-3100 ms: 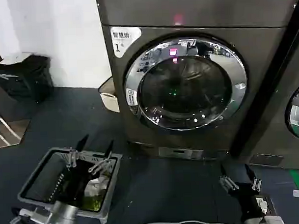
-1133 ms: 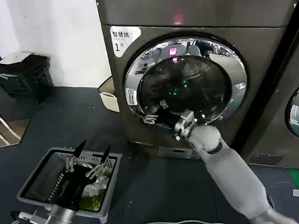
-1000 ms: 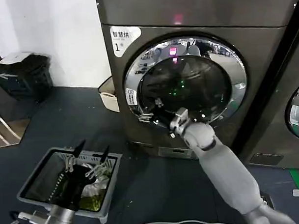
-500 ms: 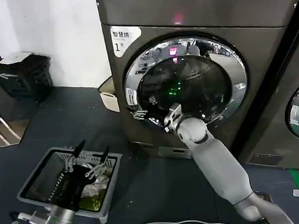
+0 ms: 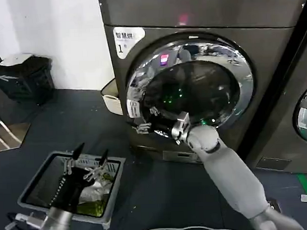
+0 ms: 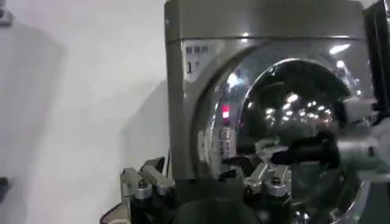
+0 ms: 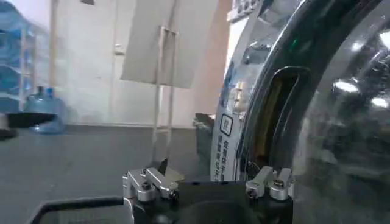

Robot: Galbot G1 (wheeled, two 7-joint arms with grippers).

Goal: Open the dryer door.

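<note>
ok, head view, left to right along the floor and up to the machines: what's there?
Black bin → left pincer over the grey crate → right pincer at the dryer door → second machine.

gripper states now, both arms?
Left gripper: open, holding nothing, over the grey basket.
Right gripper: open, at the dryer door edge.

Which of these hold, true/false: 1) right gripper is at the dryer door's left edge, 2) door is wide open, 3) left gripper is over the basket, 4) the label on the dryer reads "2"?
1) True: the right gripper is at the left rim of the dryer door.
2) False: the door is only cracked open at its left edge.
3) True: the left gripper hangs over the basket.
4) False: the label on the dryer reads "1".
</note>
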